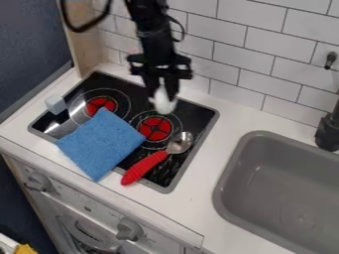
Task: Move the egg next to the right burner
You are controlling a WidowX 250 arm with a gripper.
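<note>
At the back of the black stovetop, my gripper (163,94) points down with its fingers on either side of a white egg (164,105), shut on it. The egg shows below and between the fingertips, just behind the red-centred right burner (155,128). Whether its underside touches the stovetop, I cannot tell.
A blue cloth (101,143) lies over the stove's front left, beside a spoon with a red handle (143,168). Farther left are a silvery object (64,123) and a pale block (55,104). A grey sink (248,181) is at right; a tiled wall (278,44) stands behind.
</note>
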